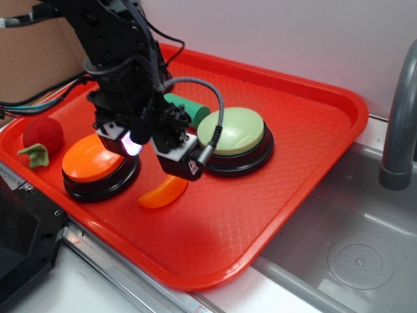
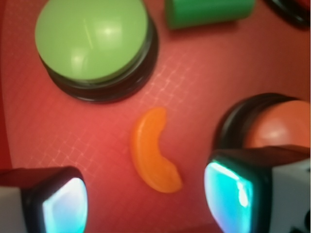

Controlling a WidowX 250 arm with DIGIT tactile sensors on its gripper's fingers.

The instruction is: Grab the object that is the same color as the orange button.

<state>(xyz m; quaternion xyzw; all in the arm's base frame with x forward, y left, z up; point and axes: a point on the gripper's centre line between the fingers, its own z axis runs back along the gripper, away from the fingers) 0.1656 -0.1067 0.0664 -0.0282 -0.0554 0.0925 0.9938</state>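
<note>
The object, a small glossy orange crescent (image 1: 163, 193) (image 2: 151, 151), lies flat on the red tray (image 1: 260, 215). It sits between the orange button (image 1: 93, 161) (image 2: 279, 127) and the pale green dome button (image 1: 231, 132) (image 2: 92, 40). My gripper (image 1: 159, 153) (image 2: 146, 204) hovers just above the crescent and is open. In the wrist view the crescent's lower tip reaches into the gap between the two glowing pads (image 2: 228, 194), touching neither. The gripper body hides part of the orange button in the exterior view.
A green cylinder (image 1: 186, 107) (image 2: 209, 12) lies behind the green button. A red ball with a green leaf (image 1: 42, 137) sits at the tray's left end. A steel sink (image 1: 345, 248) and grey faucet pipe (image 1: 397, 130) stand to the right.
</note>
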